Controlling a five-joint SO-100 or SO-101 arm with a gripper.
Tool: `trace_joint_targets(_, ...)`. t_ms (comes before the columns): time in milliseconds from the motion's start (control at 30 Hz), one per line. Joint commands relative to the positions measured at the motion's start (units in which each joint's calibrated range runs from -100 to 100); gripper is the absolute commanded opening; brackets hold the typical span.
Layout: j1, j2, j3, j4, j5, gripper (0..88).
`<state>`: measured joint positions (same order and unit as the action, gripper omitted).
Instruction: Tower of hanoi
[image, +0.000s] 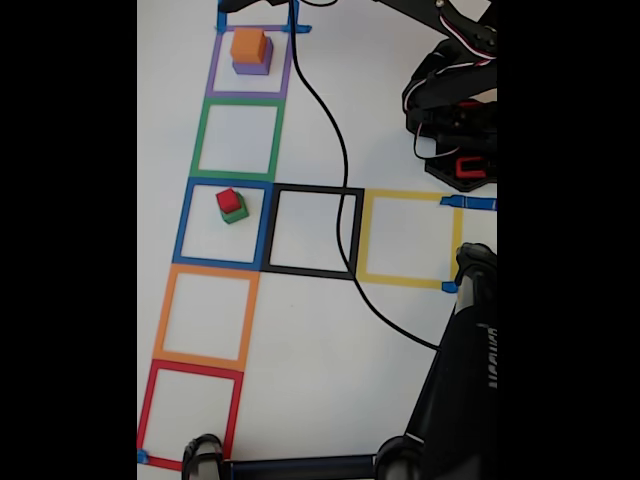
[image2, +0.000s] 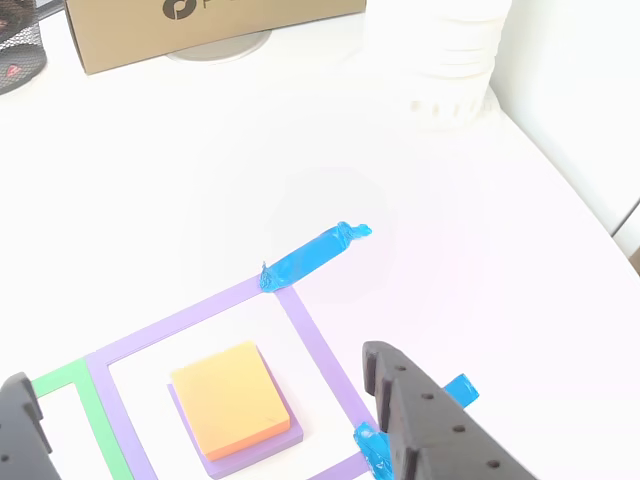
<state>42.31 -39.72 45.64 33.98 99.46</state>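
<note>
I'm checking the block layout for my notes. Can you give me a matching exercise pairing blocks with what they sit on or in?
Things:
1. orange block
2. red block
3. purple block
4. black cable

Places:
A. stacked on the green block
B. crossing the black square
C. stacked on the purple block
D. lying inside the purple square

Pairs: 1-C, 2-A, 3-D, 4-B
</note>
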Motion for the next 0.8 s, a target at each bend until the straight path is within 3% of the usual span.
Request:
trace_joint_targets(0,1.4,1.7,4.1,-10.2,0.5,46.0)
trace_joint_targets(200,2.9,11.7,14.4,-37.3,0.5,47.8)
trace_joint_targets(600,4.4,30.0,22.5,-69.0,0.5,48.6)
trace_joint_targets(767,3.7,36.0,23.7,-77.2,0.5,48.6)
